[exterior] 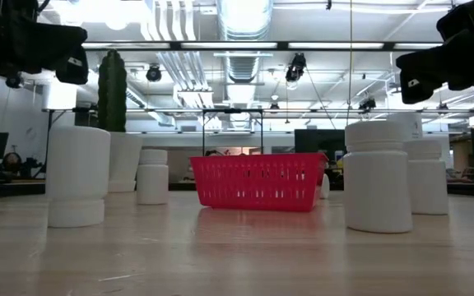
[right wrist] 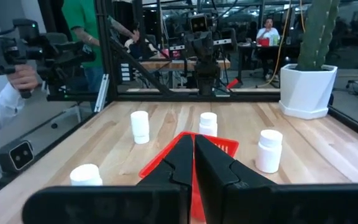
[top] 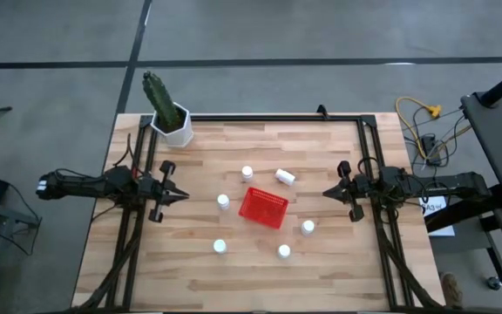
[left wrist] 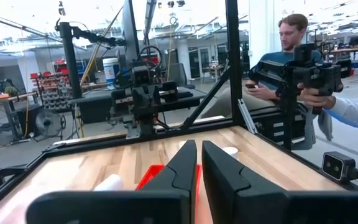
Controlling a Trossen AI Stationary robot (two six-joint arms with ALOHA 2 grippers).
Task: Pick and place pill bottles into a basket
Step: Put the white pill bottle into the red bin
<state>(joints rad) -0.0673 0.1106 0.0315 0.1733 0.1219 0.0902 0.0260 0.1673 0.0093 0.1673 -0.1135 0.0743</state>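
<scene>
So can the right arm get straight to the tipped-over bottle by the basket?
Probably yes. The right end effector, shut, waits at the table's right side, and the bare wood between it and the lying bottle, just beyond the basket, looks free.

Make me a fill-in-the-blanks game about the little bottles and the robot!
1. The basket is colored ____.
2. The number of bottles inside the basket is ____.
3. One bottle lies on its side; the other ____ stand upright.
4. The left gripper and right gripper are both ____.

Missing words: red; zero; five; shut
</scene>
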